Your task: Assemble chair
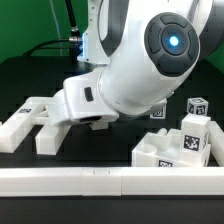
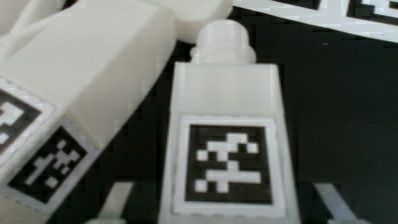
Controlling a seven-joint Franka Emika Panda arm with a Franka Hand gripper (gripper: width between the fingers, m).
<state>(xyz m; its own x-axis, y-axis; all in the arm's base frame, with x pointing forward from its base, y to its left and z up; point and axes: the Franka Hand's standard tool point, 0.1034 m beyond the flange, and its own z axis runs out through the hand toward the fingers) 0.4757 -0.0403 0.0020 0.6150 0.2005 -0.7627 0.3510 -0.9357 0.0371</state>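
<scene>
In the wrist view a white chair leg (image 2: 228,110) with a round peg at its far end and a square tag on top lies between my fingers. My gripper (image 2: 222,205) is closed on the leg: one fingertip (image 2: 116,200) stands on each side of it. A larger white tagged chair part (image 2: 80,90) lies right beside the leg. In the exterior view my hand (image 1: 85,98) hangs low over white parts (image 1: 40,125) at the exterior view's left, and the fingers are hidden under it.
A cluster of blocky white tagged parts (image 1: 178,145) stands at the exterior view's right. A long white border rail (image 1: 110,181) runs along the front. The bulky arm (image 1: 150,60) blocks the middle of the exterior view. The table surface is black.
</scene>
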